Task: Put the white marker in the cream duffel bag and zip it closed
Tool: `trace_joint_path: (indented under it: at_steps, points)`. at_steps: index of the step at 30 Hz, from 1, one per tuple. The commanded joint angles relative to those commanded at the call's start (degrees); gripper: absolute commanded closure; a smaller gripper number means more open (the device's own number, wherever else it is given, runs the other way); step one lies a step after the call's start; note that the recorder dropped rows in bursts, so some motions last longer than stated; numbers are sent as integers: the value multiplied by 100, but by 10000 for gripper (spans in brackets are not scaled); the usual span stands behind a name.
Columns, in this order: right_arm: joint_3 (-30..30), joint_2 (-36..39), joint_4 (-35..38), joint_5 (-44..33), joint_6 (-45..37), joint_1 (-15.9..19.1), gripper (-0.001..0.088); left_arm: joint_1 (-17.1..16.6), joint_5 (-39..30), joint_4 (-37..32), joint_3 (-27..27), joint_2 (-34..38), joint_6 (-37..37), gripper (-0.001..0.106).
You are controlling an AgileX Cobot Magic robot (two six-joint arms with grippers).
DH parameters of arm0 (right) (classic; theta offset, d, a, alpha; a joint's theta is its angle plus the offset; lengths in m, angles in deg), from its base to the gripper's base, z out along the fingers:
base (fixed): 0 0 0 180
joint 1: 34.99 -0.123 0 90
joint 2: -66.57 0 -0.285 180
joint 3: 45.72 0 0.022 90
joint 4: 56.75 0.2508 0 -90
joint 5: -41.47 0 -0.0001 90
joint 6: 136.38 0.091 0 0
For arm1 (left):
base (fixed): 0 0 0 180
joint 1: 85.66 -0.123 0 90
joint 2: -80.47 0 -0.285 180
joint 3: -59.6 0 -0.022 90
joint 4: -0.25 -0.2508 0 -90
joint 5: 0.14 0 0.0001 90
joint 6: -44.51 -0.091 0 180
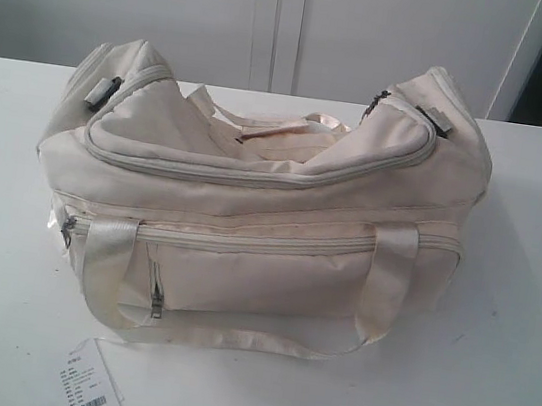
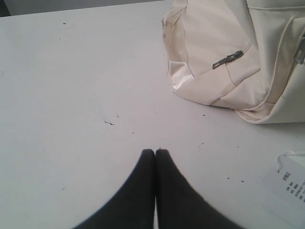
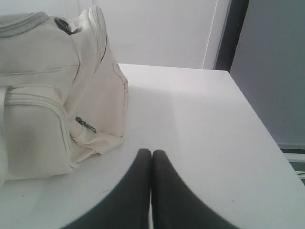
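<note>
The cream duffel bag (image 1: pixel 251 200) stands in the middle of the white table, its top flap lying over the opening and its loop handles hanging at the front. One end of the bag (image 2: pixel 228 57) shows in the left wrist view, the other end of the bag (image 3: pixel 52 90) in the right wrist view. My left gripper (image 2: pixel 155 151) is shut and empty above bare table, apart from the bag. My right gripper (image 3: pixel 151 152) is shut and empty beside the bag's end. Neither gripper appears in the exterior view. The white marker is out of view.
A white barcoded paper tag (image 1: pixel 88 389) lies on the table (image 1: pixel 486 395) in front of the bag; the tag's corner (image 2: pixel 290 179) shows in the left wrist view. The table's right edge (image 3: pixel 257 119) runs close beside my right gripper, with a wall behind.
</note>
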Motion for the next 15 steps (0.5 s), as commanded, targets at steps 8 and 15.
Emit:
trace_joint_path:
  at_steps: [8, 15]
  points:
    - [-421, 0, 0, 355, 0, 0, 868, 0, 0, 0, 0, 0, 0, 1053]
    - [-691, 0, 0, 595, 0, 0, 868, 0, 0, 0, 0, 0, 0, 1053]
